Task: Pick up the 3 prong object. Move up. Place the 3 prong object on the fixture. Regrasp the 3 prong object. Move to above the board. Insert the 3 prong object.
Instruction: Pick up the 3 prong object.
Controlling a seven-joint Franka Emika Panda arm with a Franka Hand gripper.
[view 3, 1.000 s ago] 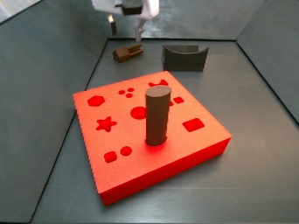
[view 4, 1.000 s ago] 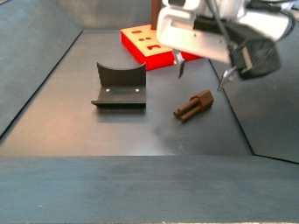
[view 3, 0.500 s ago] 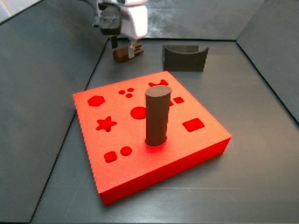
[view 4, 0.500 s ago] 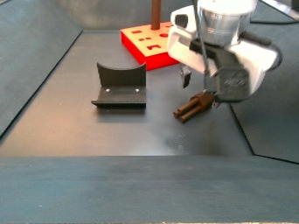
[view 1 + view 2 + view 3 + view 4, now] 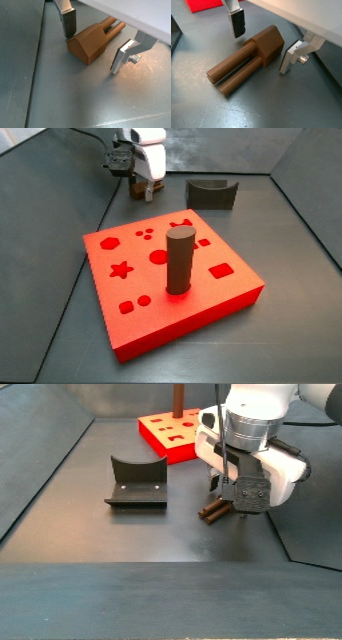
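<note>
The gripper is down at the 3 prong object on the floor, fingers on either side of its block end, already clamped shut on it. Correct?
Not quite: the gripper is not clamped. In both wrist views its fingers straddle the block end of the 3 prong object with gaps on each side, so it is open. The rest holds: the piece lies on the floor, gripper lowered around it.

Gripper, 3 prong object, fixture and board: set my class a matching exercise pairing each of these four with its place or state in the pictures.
Things:
1. gripper
2. 3 prong object
3. fixture
4. board

Places or states:
A. red slab with a tall dark cylinder standing on it
B. lying flat on the floor, its block end between two silver fingers
C. open, one finger on each side of the brown piece
D. standing apart on the floor with nothing in its notch

Pairs: 1-C, 2-B, 3-D, 4-A
</note>
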